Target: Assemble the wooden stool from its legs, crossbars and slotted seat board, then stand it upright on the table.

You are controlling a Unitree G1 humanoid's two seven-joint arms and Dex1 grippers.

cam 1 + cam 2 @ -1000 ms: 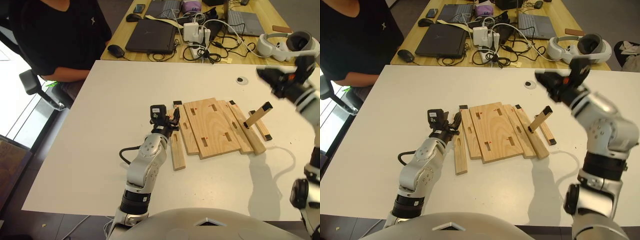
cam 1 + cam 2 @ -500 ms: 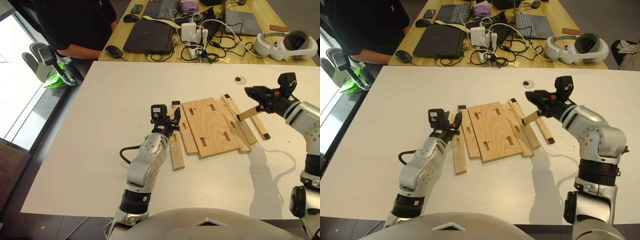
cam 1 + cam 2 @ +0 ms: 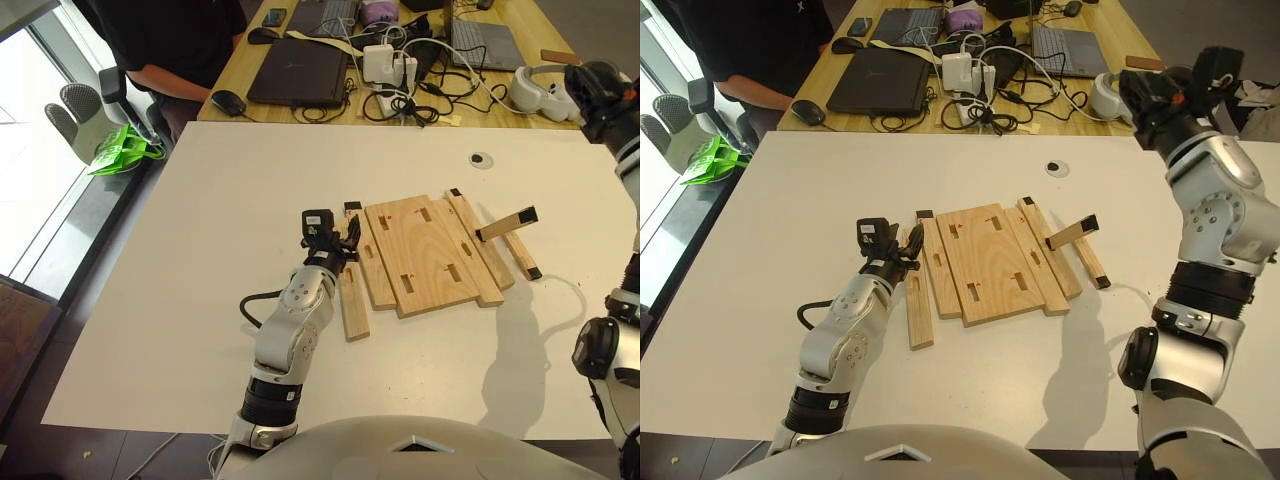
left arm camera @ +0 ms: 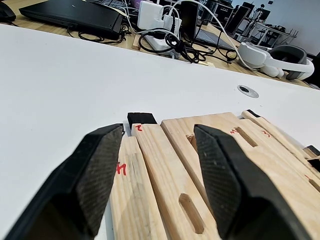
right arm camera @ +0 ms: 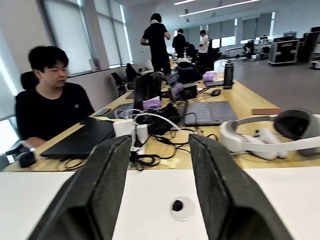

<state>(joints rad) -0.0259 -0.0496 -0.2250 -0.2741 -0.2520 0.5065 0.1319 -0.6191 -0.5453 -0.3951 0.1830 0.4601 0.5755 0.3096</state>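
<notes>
The slotted seat board [image 3: 425, 255] lies flat mid-table between several wooden legs and crossbars. One loose leg [image 3: 352, 300] lies at its left side. My left gripper [image 3: 335, 238] rests low at the far ends of the left-hand pieces, open, with its fingers [image 4: 95, 175] astride two bars [image 4: 150, 175]. At the board's right a short black-tipped piece [image 3: 505, 225] is propped at a tilt over another black-tipped bar [image 3: 522, 255]. My right gripper [image 3: 1150, 95] hangs high at the far right, open and holding nothing, well away from the wood.
The white table [image 3: 200, 250] has free surface to the left and in front. A small round grommet [image 3: 484, 159] sits behind the board. A thin cable [image 3: 570, 290] shadow trails at the right. The desk behind carries laptops, cables and a headset [image 3: 545, 92].
My right gripper, down beside the tilted piece half a second ago, has swung up and away to the far right. That piece stays propped, lying flatter. The left arm has not moved.
</notes>
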